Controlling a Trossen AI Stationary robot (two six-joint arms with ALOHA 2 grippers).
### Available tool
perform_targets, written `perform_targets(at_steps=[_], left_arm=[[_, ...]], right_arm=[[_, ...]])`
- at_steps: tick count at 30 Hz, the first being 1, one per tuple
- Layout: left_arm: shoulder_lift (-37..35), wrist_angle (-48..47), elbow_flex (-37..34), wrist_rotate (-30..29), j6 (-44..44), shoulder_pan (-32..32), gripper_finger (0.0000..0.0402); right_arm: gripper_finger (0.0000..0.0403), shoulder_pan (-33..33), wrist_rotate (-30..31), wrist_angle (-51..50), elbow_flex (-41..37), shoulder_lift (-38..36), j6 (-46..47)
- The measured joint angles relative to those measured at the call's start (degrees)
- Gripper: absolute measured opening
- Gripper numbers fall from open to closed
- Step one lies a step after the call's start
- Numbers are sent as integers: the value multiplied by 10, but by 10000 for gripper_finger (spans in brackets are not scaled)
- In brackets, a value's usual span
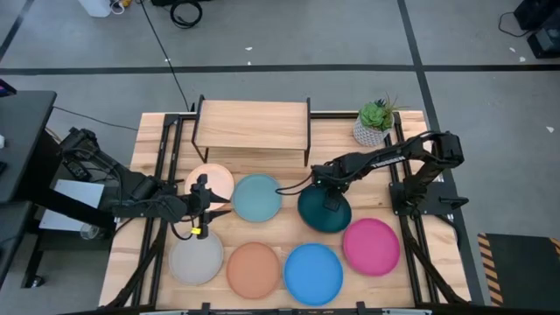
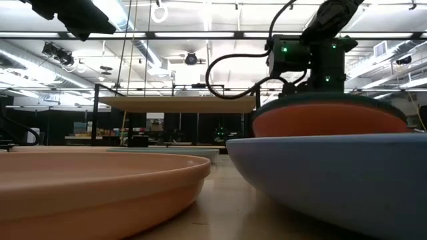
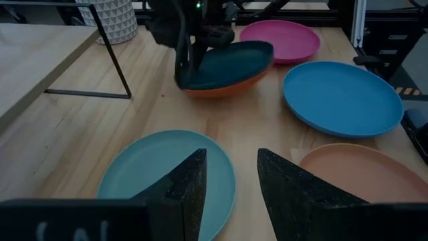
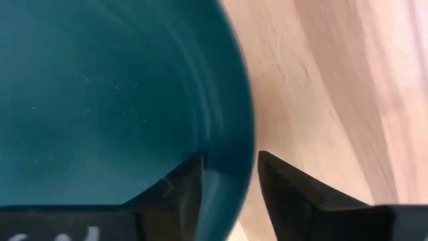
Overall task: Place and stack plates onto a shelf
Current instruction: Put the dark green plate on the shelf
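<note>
The teal plate (image 1: 325, 213) sits nested on the orange plate (image 3: 221, 90) near the middle of the table (image 1: 157, 131), toward its right side, in front of the shelf (image 1: 252, 122) that stands at the back edge. The right gripper (image 1: 332, 194) is at this stack; in the right wrist view its fingers straddle the teal rim, one finger over the bowl and one outside, with the rim in the gap and not yet visibly pinched, so I judge it open around the rim.

To do this grasp well, the fingers should close squarely on the rim and take the teal plate alone or both together on purpose. The nested orange plate may stick and come up with it, then drop. A slow, level lift would show which.

The left gripper (image 1: 199, 207) hovers open near the table's left side, between the cream plate (image 1: 213, 182) and grey plate (image 1: 196, 259). The light blue plate (image 1: 257, 198) lies between the cream and teal plates; the terracotta plate (image 1: 254, 269), blue plate (image 1: 312, 272) and magenta plate (image 1: 371, 246) lie singly across the front half.

All plates are round, shallow and matte with thin raised rims. The shelf has a pale wooden top on thin black legs; the table is slatted light wood.
</note>
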Motion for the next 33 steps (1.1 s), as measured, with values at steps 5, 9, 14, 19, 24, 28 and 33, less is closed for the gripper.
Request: perform_targets(at_steps=[5, 9, 14, 19, 24, 28, 33], left_arm=[[0, -1, 0, 0, 0, 0, 141], [0, -1, 0, 0, 0, 0, 141], [0, -1, 0, 0, 0, 0, 141], [0, 0, 0, -4, 0, 0, 141], [20, 35, -19, -5, -26, 14, 141], [45, 47, -31, -6, -34, 33, 141], [56, 53, -33, -8, -35, 53, 141]], right_arm=[[101, 5, -4, 5, 2, 8, 9], [67, 8, 2, 5, 2, -3, 16], [32, 11, 2, 7, 3, -8, 15], [28, 12, 4, -8, 22, -7, 9], [28, 11, 27, -25, 49, -5, -9], [26, 11, 35, -27, 61, -5, -19], [26, 11, 39, -43, 79, -5, -30]])
